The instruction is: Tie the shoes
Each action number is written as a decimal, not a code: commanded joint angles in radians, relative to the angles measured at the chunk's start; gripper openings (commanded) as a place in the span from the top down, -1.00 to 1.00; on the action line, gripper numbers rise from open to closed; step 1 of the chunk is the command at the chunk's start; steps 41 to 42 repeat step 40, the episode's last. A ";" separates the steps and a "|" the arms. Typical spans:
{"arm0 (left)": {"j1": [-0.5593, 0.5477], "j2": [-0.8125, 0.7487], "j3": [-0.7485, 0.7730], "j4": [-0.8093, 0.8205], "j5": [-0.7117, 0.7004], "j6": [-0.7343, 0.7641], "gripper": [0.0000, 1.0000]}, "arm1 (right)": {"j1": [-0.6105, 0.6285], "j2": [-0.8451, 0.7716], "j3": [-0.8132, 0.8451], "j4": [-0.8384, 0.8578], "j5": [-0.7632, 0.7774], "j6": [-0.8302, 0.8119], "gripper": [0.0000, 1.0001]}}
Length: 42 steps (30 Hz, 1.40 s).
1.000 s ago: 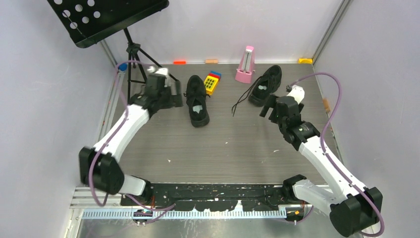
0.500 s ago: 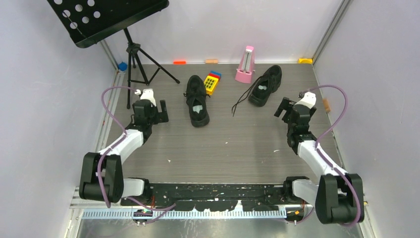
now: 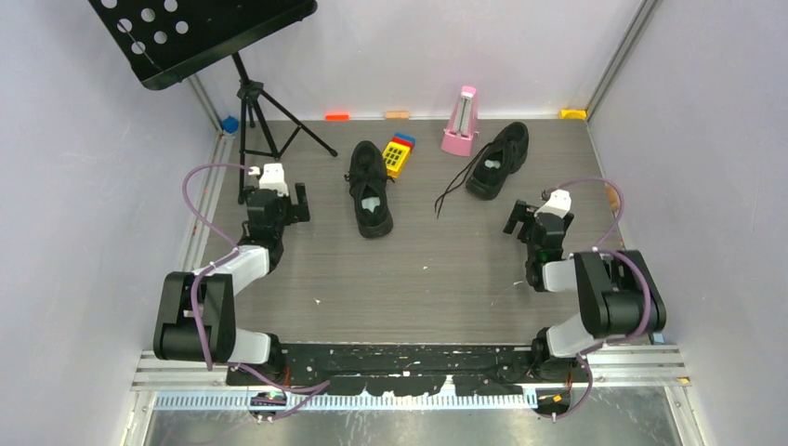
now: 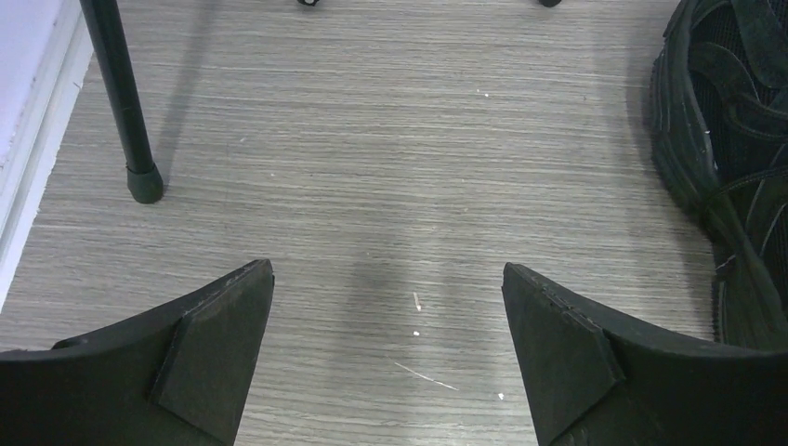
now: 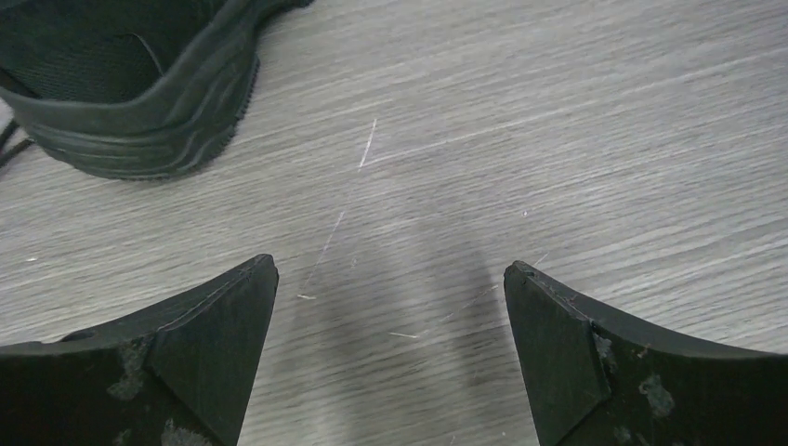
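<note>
Two black low-top shoes lie on the grey floor. The left shoe (image 3: 370, 190) lies lengthwise in the middle, heel toward me. It shows at the right edge of the left wrist view (image 4: 734, 149). The right shoe (image 3: 498, 159) lies further right, its loose black laces (image 3: 455, 190) trailing over the floor. Its heel shows at the top left of the right wrist view (image 5: 121, 84). My left gripper (image 3: 299, 203) is open and empty, left of the left shoe. My right gripper (image 3: 518, 219) is open and empty, just in front of the right shoe.
A black music stand (image 3: 200, 37) on a tripod (image 3: 253, 116) stands at the back left; one leg shows in the left wrist view (image 4: 121, 102). A pink metronome (image 3: 460, 123) and a yellow toy keypad (image 3: 399, 154) sit at the back.
Both arms have moved lower near the shoes. The shoes and laces have not moved.
</note>
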 commanded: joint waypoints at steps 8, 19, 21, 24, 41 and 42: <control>0.007 -0.042 -0.062 0.095 -0.023 0.025 -0.85 | -0.002 0.107 0.024 0.204 0.091 0.013 -0.87; 0.010 0.161 -0.187 0.436 0.036 0.042 -0.84 | -0.002 0.106 0.027 0.193 0.090 0.013 -0.87; 0.009 0.163 -0.190 0.463 0.065 0.051 -0.98 | -0.002 0.106 0.026 0.193 0.091 0.013 -0.89; 0.010 0.165 -0.185 0.457 0.063 0.052 -0.99 | -0.002 0.105 0.027 0.193 0.091 0.012 -0.92; 0.009 0.165 -0.182 0.449 0.067 0.053 -0.99 | -0.002 0.105 0.026 0.193 0.091 0.013 -0.95; 0.009 0.165 -0.182 0.449 0.067 0.053 -0.99 | -0.002 0.105 0.026 0.193 0.091 0.013 -0.95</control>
